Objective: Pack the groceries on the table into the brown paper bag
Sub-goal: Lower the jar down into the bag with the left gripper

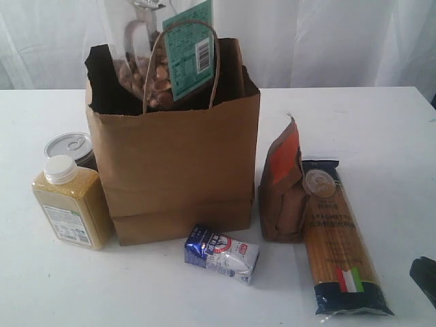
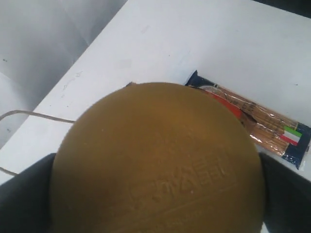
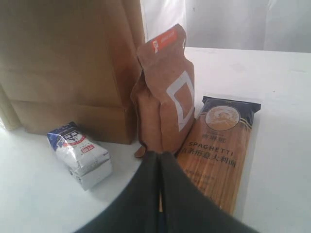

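The tan-lidded clear jar is held in the mouth of the brown paper bag, partly sunk below the rim, so it is judged almost packed. Five groceries are left on the table. The tin can and yellow white-capped bottle are stood left of the bag, and the small blue-white carton is laid in front. The brown-orange pouch and long spaghetti packet are placed to the right. The left gripper is open over the jar's lid, pointed downward. The right gripper is parked low beside the spaghetti, fingers pressed together, nothing held.
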You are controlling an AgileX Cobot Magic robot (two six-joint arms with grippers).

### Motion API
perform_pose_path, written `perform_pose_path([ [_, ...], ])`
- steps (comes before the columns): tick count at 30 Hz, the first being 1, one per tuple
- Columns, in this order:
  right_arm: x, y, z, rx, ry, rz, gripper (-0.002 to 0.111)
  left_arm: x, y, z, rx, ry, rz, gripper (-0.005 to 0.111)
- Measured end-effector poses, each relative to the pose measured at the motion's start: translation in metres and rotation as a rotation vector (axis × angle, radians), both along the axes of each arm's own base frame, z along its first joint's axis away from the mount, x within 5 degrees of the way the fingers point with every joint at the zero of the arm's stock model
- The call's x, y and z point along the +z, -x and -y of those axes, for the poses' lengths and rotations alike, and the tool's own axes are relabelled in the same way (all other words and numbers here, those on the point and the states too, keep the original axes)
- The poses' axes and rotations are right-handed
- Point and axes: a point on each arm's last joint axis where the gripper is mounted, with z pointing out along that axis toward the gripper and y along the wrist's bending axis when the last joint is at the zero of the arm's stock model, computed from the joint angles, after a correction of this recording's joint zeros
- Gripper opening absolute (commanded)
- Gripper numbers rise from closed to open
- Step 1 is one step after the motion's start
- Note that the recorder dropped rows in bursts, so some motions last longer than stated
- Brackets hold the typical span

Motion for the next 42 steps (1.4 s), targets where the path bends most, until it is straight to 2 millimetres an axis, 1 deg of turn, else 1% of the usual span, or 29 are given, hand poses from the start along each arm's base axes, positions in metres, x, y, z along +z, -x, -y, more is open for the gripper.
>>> perform_pose_path([
  [5, 0.000, 0.000, 0.000, 0.000, 0.000, 0.000, 0.000, 0.005, 0.002, -0.001, 0.000, 0.009, 0.016, 0.000],
  [9, 0.000, 0.000, 0.000, 0.000, 0.000, 0.000, 0.000, -0.003, -0.002, 0.001, -0.013, -0.015, 0.002, 0.000],
  [10, 0.000, 0.000, 0.000, 0.000, 0.000, 0.000, 0.000, -0.011, -0.005, 0.003, -0.027, -0.039, -0.009, 0.000],
  [11, 0.000, 0.000, 0.000, 0.000, 0.000, 0.000, 0.000, -0.013, -0.007, 0.004, -0.032, -0.047, -0.013, 0.000],
  [12, 0.000, 0.000, 0.000, 0.000, 0.000, 0.000, 0.000, -0.023, -0.011, 0.006, -0.048, -0.075, -0.026, 0.000],
  [13, 0.000, 0.000, 0.000, 0.000, 0.000, 0.000, 0.000, -0.026, -0.013, 0.007, -0.056, -0.088, -0.029, 0.000],
  [14, 0.000, 0.000, 0.000, 0.000, 0.000, 0.000, 0.000, -0.035, -0.016, 0.009, -0.072, -0.113, -0.044, 0.000],
  [16, 0.000, 0.000, 0.000, 0.000, 0.000, 0.000, 0.000, -0.047, -0.021, 0.011, -0.095, -0.146, -0.062, 0.000],
  [17, 0.000, 0.000, 0.000, 0.000, 0.000, 0.000, 0.000, -0.050, -0.021, 0.012, -0.100, -0.152, -0.066, 0.000],
  [21, 0.000, 0.000, 0.000, 0.000, 0.000, 0.000, 0.000, -0.075, -0.027, 0.015, -0.140, -0.212, -0.115, 0.000],
  [25, 0.000, 0.000, 0.000, 0.000, 0.000, 0.000, 0.000, -0.087, -0.028, 0.015, -0.156, -0.236, -0.139, 0.000],
  [31, 0.000, 0.000, 0.000, 0.000, 0.000, 0.000, 0.000, -0.098, -0.029, 0.015, -0.173, -0.260, -0.163, 0.000],
  [37, 0.000, 0.000, 0.000, 0.000, 0.000, 0.000, 0.000, -0.099, -0.027, 0.018, -0.232, -0.250, -0.151, 0.000],
  [42, 0.000, 0.000, 0.000, 0.000, 0.000, 0.000, 0.000, -0.103, -0.029, 0.021, -0.250, -0.241, -0.163, 0.000],
])
